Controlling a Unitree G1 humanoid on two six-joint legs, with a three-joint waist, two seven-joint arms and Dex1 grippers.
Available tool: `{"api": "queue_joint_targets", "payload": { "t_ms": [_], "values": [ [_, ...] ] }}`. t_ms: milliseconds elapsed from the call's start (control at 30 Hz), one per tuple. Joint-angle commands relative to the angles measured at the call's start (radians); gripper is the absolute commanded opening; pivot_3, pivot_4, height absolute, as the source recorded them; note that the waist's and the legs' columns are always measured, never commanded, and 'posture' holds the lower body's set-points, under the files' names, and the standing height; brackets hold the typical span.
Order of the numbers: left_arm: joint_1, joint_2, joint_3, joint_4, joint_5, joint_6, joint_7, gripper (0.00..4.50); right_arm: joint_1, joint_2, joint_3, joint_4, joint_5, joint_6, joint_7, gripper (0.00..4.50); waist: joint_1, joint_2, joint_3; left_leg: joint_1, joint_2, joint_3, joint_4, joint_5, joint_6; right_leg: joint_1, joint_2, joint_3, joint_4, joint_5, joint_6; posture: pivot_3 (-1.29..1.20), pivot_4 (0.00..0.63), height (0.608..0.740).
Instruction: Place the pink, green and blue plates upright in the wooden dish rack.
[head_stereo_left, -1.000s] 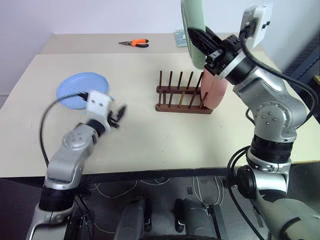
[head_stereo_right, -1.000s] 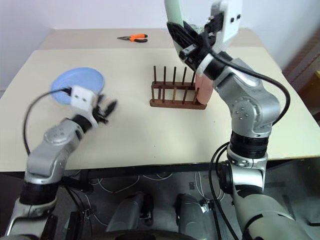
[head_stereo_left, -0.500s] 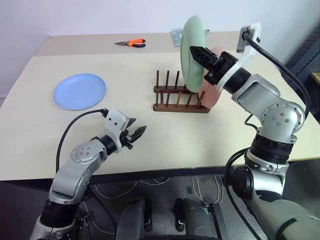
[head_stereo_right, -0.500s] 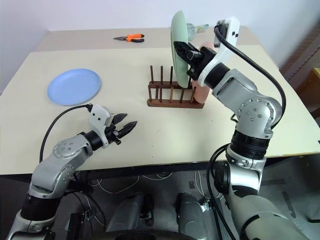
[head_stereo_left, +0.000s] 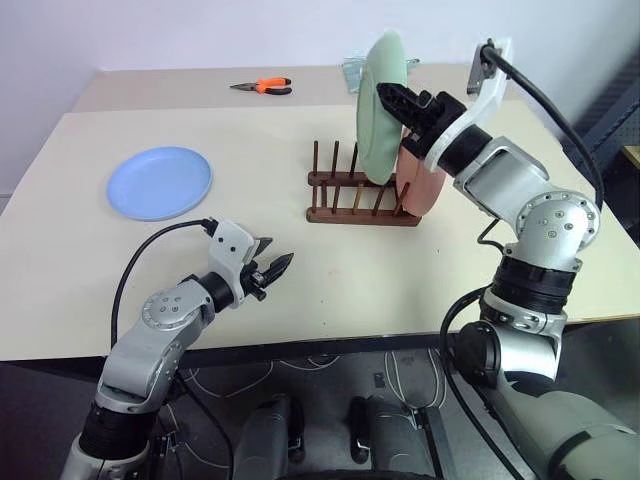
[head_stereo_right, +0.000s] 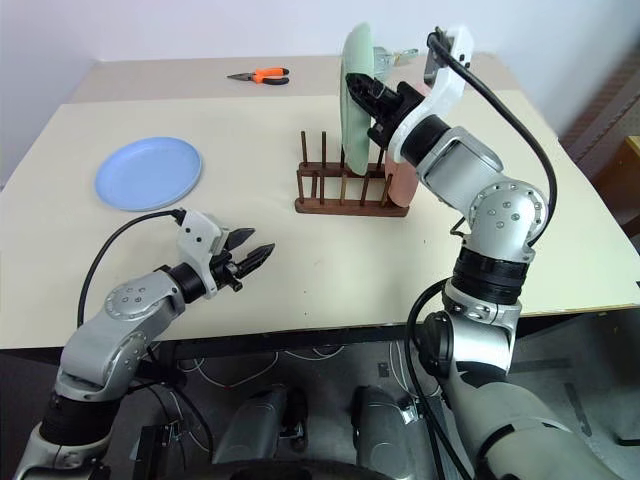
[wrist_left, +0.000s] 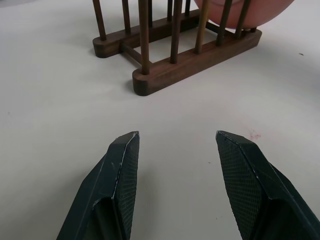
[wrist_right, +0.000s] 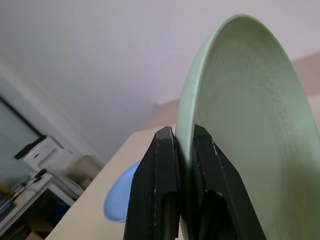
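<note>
Across your cream desk (head_stereo_left: 300, 300), the salmon pink round plastic plate (head_stereo_left: 425, 185) is already standing at the right end of the dark wooden peg rack (head_stereo_left: 360, 195). Your right hand (head_stereo_left: 398, 100) is pinching the pale green plate (head_stereo_left: 378, 110) upright above free slots; your left hand (head_stereo_left: 268, 272) is hanging half open and empty. You're leaving the light blue plate (head_stereo_left: 160, 182) flat, well left, with open room around it.

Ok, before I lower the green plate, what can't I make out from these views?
- Green plate bottom edge: the head views don't settle whether it sits between the wooden dish rack pegs.
- Pink plate: mostly hidden by the green plate and right arm; in the left wrist view the top edge cuts it.
- Right gripper: fingers hide the pinched rim.
</note>
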Motion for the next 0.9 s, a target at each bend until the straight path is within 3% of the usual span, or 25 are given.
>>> {"api": "queue_joint_targets", "payload": {
  "t_ms": [33,100,233,333,367,400,433,567,667,700,767,900],
  "values": [
    [-0.019,-0.005,0.009,-0.028,0.002,-0.004,0.002,2.47,0.005,0.003,0.003,0.023,-0.027,-0.050,0.005,0.00,0.000,0.000,0.000,0.000,0.000,0.000,0.000,0.000,0.000,0.000,0.000,0.000,0.000,0.000,0.000,0.00,0.150,0.740],
    [-0.023,-0.008,0.006,-0.025,0.005,-0.002,0.003,2.47,0.002,-0.003,0.018,0.051,-0.049,-0.071,0.029,0.00,0.000,0.000,0.000,0.000,0.000,0.000,0.000,0.000,0.000,0.000,0.001,0.000,0.000,0.000,0.000,0.00,0.150,0.740],
    [-0.029,-0.021,0.011,-0.021,-0.002,0.005,0.007,2.53,-0.016,-0.039,0.085,0.092,-0.137,-0.132,0.108,1.60,0.000,0.000,0.000,0.000,0.000,0.000,0.000,0.000,0.000,0.000,0.001,0.000,0.000,0.000,0.000,0.00,0.150,0.740],
    [-0.035,-0.049,0.049,-0.016,-0.025,0.021,0.029,3.41,-0.014,-0.102,0.206,0.071,-0.291,-0.236,0.197,3.09,0.000,0.000,0.000,0.000,0.000,0.000,0.000,0.000,0.000,0.000,0.001,0.000,0.000,0.000,0.000,0.00,0.150,0.740],
    [-0.040,-0.064,0.070,-0.009,-0.026,0.027,0.053,3.92,-0.008,-0.143,0.267,0.059,-0.372,-0.289,0.233,3.59,-0.001,0.000,0.000,0.000,0.000,0.000,0.000,0.000,0.000,0.000,0.001,0.000,0.000,0.000,0.000,0.00,0.150,0.740],
    [-0.044,-0.073,0.084,-0.004,-0.025,0.031,0.069,4.39,-0.005,-0.169,0.307,0.054,-0.426,-0.327,0.257,3.60,0.000,0.000,0.000,0.000,0.000,0.000,0.000,0.000,0.000,0.000,0.001,0.000,0.000,0.000,0.000,0.00,0.150,0.740],
    [-0.053,-0.090,0.108,0.006,-0.026,0.037,0.098,4.49,0.001,-0.208,0.363,0.046,-0.509,-0.394,0.286,3.60,0.000,0.000,0.000,0.000,0.000,0.000,0.000,0.000,0.000,0.000,0.001,0.000,0.000,0.000,0.000,0.00,0.150,0.740],
    [-0.167,-0.193,0.300,0.097,-0.016,0.055,0.331,4.49,0.001,-0.328,0.512,0.009,-0.789,-0.686,0.370,3.60,0.001,0.000,0.001,-0.001,0.000,-0.001,0.001,0.000,0.000,-0.001,0.000,0.000,0.000,0.000,0.001,0.00,0.150,0.740],
    [-0.327,-0.210,0.507,0.242,0.069,0.136,0.642,4.49,-0.009,-0.338,0.494,-0.039,-0.832,-0.812,0.411,3.60,0.000,-0.002,0.001,-0.001,0.001,-0.001,0.002,0.000,0.000,-0.001,0.001,0.000,0.000,0.000,0.001,0.00,0.150,0.740],
    [-0.355,-0.198,0.546,0.280,0.091,0.173,0.699,4.50,-0.004,-0.337,0.496,-0.056,-0.832,-0.830,0.437,3.85,-0.003,-0.002,0.001,-0.001,0.001,-0.001,0.003,0.000,0.000,-0.001,0.001,0.000,0.000,0.000,0.001,0.00,0.150,0.740],
    [-0.403,-0.184,0.604,0.343,0.084,0.216,0.736,4.50,0.009,-0.332,0.517,-0.080,-0.848,-0.860,0.483,4.45,-0.003,-0.002,0.001,-0.001,0.001,-0.001,0.002,0.000,0.000,0.000,0.001,0.000,0.000,0.000,0.001,0.00,0.150,0.740],
    [-0.503,-0.153,0.697,0.537,0.023,0.290,0.728,4.50,0.077,-0.292,0.587,-0.163,-0.828,-0.845,0.577,4.49,0.012,-0.004,0.000,-0.001,0.001,-0.002,0.003,0.000,0.000,0.001,0.001,-0.002,-0.001,0.000,0.001,0.00,0.150,0.740]
  ]
}}
